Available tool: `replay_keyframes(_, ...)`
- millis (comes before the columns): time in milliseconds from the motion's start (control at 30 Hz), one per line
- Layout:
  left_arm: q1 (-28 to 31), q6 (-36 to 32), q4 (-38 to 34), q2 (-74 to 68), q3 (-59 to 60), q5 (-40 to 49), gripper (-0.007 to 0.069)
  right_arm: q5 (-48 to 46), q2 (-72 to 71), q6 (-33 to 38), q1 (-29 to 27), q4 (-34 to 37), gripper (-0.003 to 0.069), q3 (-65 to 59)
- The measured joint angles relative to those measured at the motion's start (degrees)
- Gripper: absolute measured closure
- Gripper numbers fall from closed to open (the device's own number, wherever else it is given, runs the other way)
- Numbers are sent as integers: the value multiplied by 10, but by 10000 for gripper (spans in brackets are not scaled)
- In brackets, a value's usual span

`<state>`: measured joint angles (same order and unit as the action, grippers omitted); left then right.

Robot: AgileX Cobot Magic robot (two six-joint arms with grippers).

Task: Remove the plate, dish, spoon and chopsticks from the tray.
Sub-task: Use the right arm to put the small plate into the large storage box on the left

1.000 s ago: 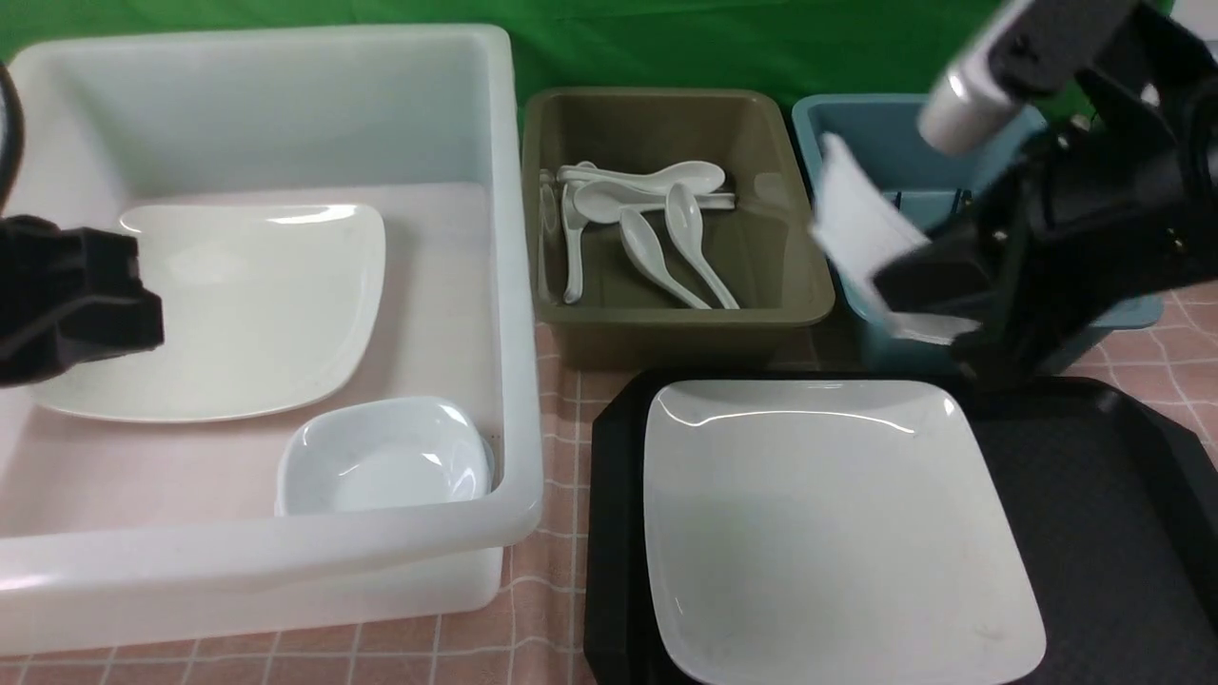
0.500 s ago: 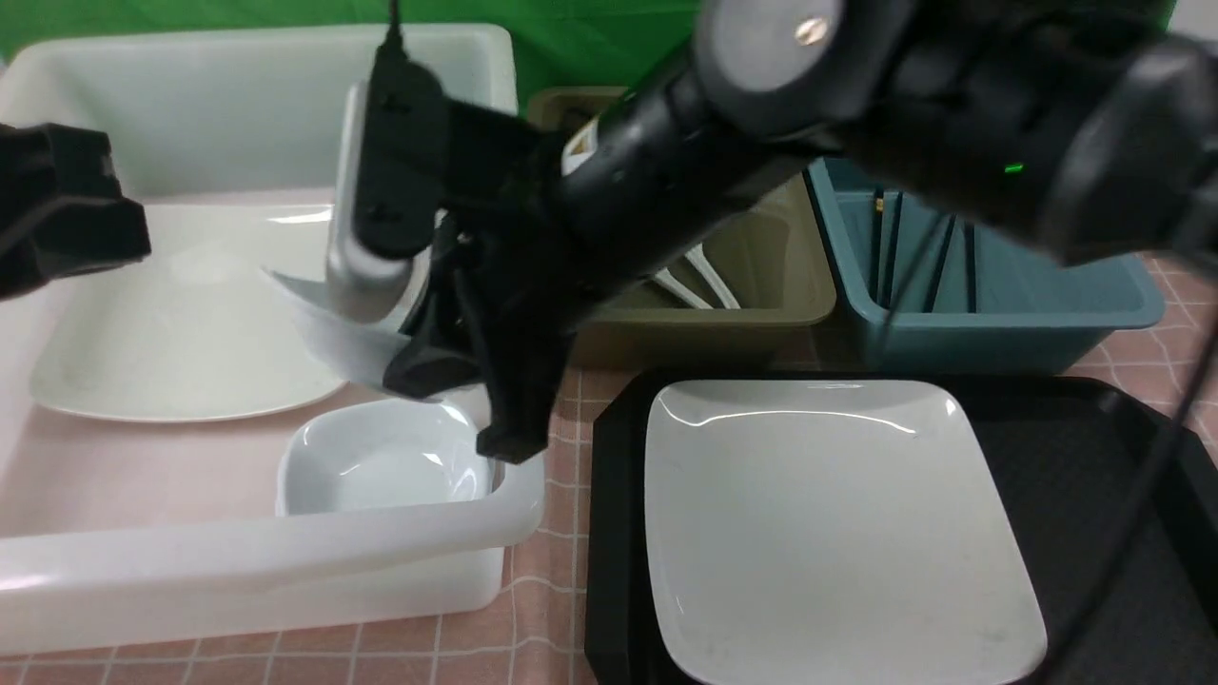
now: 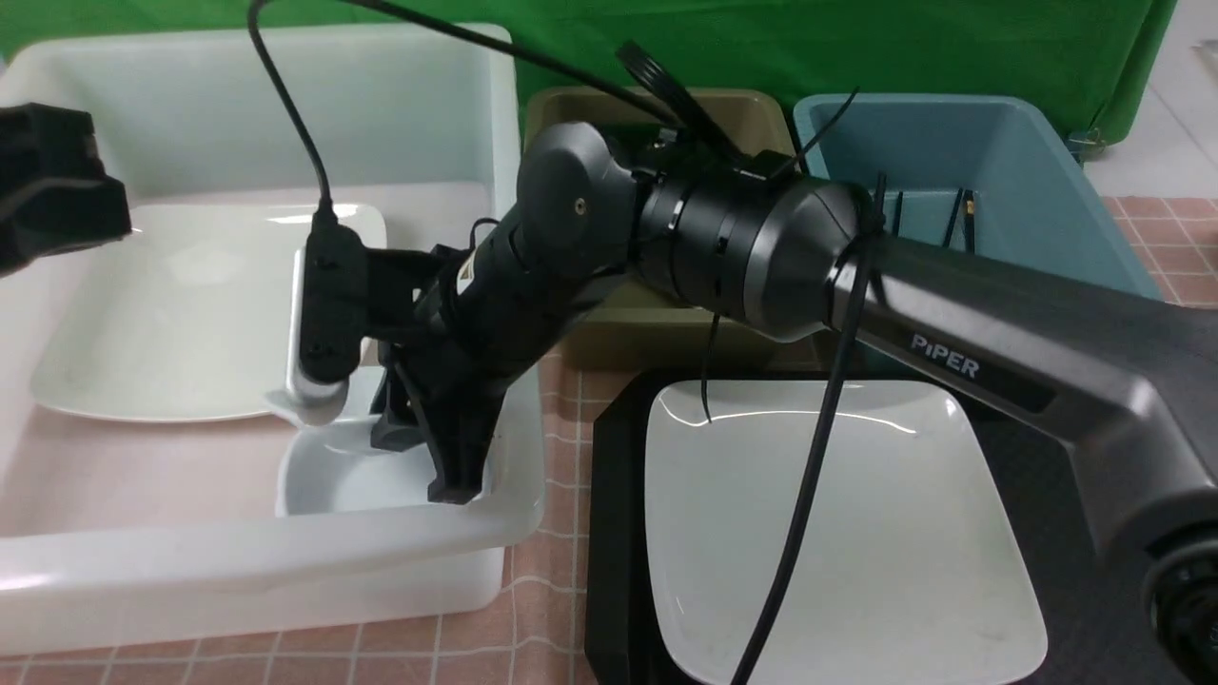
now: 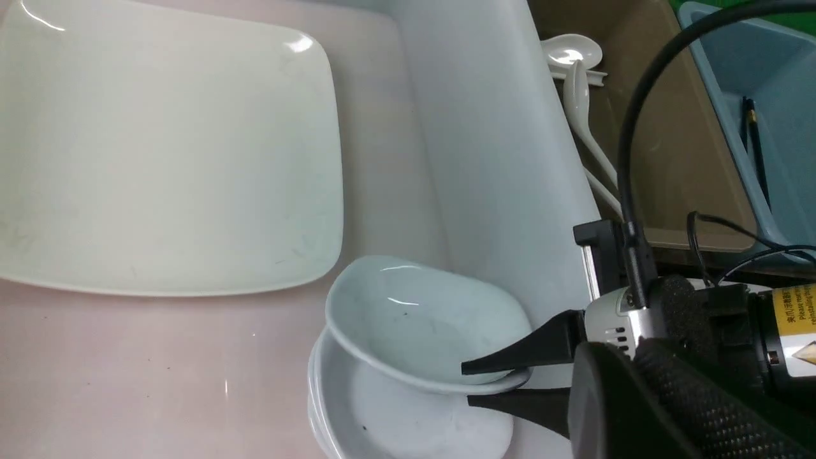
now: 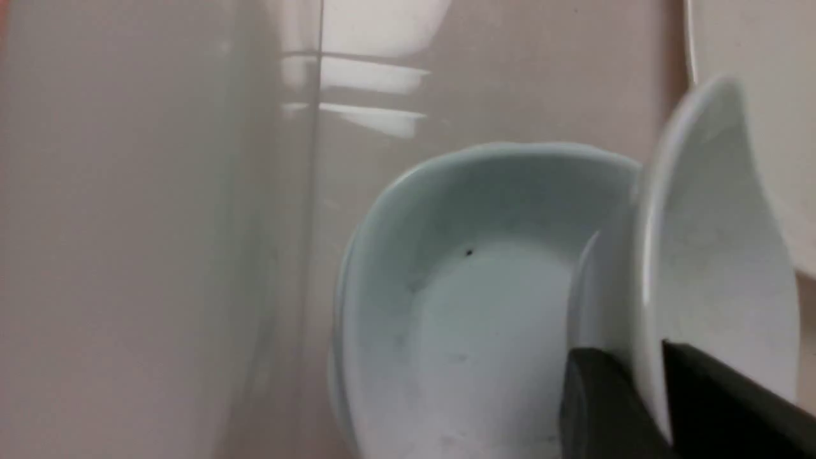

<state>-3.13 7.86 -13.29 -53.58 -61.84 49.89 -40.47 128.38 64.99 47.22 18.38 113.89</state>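
My right gripper [image 3: 419, 468] reaches across into the white tub [image 3: 285, 557], opening around the rim of a small white dish [image 4: 421, 325]. That dish [image 5: 707, 255] tilts, its low edge resting inside a second small dish [image 4: 395, 421] on the tub floor. The fingers [image 4: 510, 363] sit one above and one below the rim. The large white plate [image 3: 837, 533] lies on the black tray [image 3: 1094, 495]. My left gripper [image 3: 67, 190] hovers at the tub's far left, its jaws hidden. Spoons [image 4: 574, 64] lie in the olive tub, and chopsticks [image 3: 956, 214] in the blue tub.
A second large plate [image 3: 190, 314] lies flat in the white tub behind the small dishes. The olive tub [image 3: 609, 333] and blue tub [image 3: 1047, 190] stand behind the tray. My right arm spans above both and its cable hangs over the plate on the tray.
My right arm has swung left from the blue tub to the white tub with the dish. It has lowered the dish onto the one there. The left gripper has drifted slightly up.
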Motion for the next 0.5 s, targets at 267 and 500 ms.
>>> replay_keyframes(267,0,0,-2,-10,0,1,582,-42,-28,-48,0,-38,264,0)
replay_keyframes(500,0,-9,-23,-25,0,5,582,-128,-114,-145,0,-58,251,0)
